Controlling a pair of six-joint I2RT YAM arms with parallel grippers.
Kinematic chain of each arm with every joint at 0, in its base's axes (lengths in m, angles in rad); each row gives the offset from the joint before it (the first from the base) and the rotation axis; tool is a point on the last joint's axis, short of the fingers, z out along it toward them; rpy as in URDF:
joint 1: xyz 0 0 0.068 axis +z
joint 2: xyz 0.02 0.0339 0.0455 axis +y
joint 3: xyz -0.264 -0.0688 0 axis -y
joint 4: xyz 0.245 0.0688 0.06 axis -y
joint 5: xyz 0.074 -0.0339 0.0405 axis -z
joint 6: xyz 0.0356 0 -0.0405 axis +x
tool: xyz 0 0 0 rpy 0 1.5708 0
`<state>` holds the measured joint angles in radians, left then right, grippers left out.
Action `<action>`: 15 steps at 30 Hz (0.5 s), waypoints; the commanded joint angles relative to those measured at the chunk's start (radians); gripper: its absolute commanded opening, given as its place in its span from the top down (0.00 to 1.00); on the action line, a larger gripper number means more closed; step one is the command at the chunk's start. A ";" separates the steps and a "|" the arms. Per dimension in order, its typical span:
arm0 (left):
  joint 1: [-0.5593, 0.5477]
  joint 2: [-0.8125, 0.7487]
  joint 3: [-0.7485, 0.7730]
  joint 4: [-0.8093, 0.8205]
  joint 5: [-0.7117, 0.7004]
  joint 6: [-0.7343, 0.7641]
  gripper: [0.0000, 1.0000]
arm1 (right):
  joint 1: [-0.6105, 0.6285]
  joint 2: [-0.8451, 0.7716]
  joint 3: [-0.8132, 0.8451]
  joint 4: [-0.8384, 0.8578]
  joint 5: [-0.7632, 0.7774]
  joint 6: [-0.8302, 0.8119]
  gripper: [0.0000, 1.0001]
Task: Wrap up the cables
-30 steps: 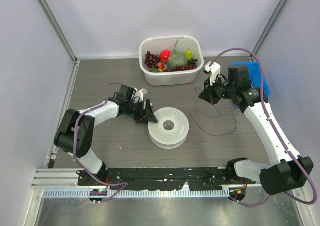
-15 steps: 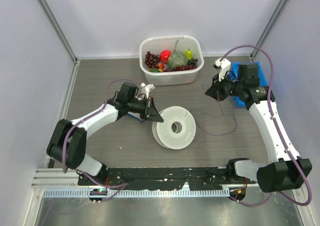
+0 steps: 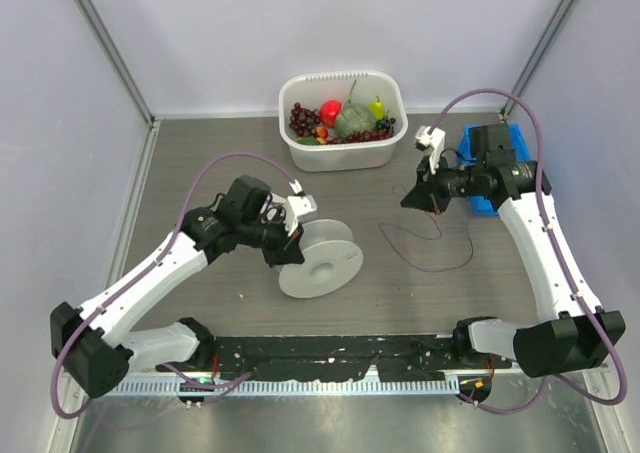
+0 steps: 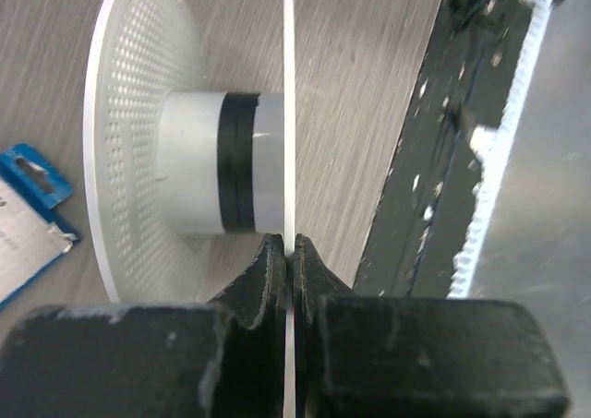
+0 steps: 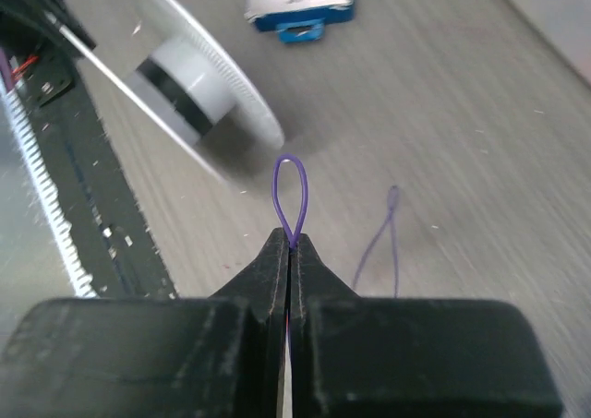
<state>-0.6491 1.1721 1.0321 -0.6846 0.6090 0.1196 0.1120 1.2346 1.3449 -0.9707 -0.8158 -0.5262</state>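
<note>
The left tool (image 4: 288,247) grips the flange rim of the tilted white spool (image 4: 189,160), while to its right the right tool (image 5: 288,243) pinches a loop of thin purple cable (image 5: 291,229).

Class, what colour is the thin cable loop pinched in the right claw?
Purple; the cable shows best in the right wrist view.

I see a grey wood-grain tabletop (image 3: 200,153) closed in on three sides by plain pale lilac walls (image 3: 250,33). Slanted aluminium posts (image 3: 113,53) rise at its far corners, and a ribbed metal rail (image 3: 110,353) runs along its near edge. The light is even.
</note>
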 commanded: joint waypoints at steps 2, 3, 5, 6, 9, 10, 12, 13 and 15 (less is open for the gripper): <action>-0.063 -0.092 0.014 -0.150 -0.126 0.354 1.00 | 0.156 0.003 -0.019 -0.072 -0.034 -0.074 0.99; -0.070 -0.092 0.025 -0.171 -0.123 0.377 1.00 | 0.211 -0.004 -0.035 -0.054 -0.001 -0.074 0.99; -0.087 -0.097 0.034 -0.181 -0.136 0.390 1.00 | 0.250 -0.015 -0.058 -0.027 0.023 -0.066 0.99; -0.095 -0.097 0.039 -0.179 -0.140 0.385 1.00 | 0.259 -0.014 -0.062 -0.022 0.035 -0.066 0.99; -0.121 -0.104 0.039 -0.185 -0.132 0.394 1.00 | 0.311 0.006 -0.059 -0.025 0.055 -0.083 0.99; -0.127 -0.109 0.036 -0.182 -0.130 0.399 1.00 | 0.343 0.008 -0.058 -0.025 0.073 -0.089 0.99; -0.135 -0.118 0.026 -0.171 -0.129 0.407 0.99 | 0.391 0.014 -0.059 -0.011 0.111 -0.098 0.99; -0.133 -0.118 0.026 -0.165 -0.129 0.407 0.98 | 0.411 0.017 -0.062 0.013 0.127 -0.100 0.99; -0.133 -0.117 0.026 -0.159 -0.127 0.402 0.95 | 0.452 0.017 -0.072 0.048 0.162 -0.103 0.99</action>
<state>-0.7757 1.0805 1.0321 -0.8497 0.4816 0.4889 0.4957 1.2510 1.2778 -1.0023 -0.7284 -0.6006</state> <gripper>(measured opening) 0.039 0.033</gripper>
